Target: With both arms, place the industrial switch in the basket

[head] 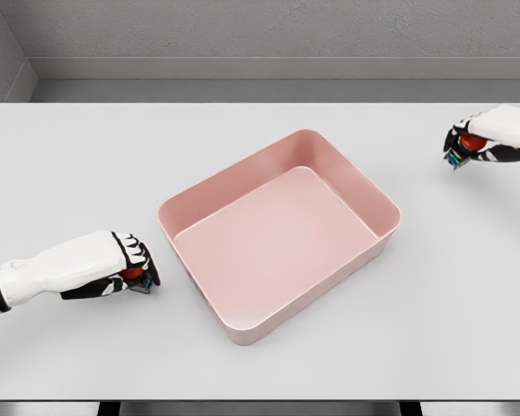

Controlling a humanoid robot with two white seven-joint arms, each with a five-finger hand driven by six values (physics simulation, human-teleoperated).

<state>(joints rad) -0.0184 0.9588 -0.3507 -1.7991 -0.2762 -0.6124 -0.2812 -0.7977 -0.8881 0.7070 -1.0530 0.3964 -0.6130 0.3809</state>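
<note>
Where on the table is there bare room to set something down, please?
Bare table lies behind the left hand, left of the pink basket; more between the basket and the right hand, and along the near edge. The basket's floor is bare too. Crowded only around each hand, closed on a red-topped object.

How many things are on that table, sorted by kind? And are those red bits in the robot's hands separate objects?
Pink basket: 1
Red-topped switches: 2, one in the left hand, one in the right hand
White robot hands: 2
Total: 5. Yes, each hand's fingers close on its own switch; the basket holds nothing.
</note>
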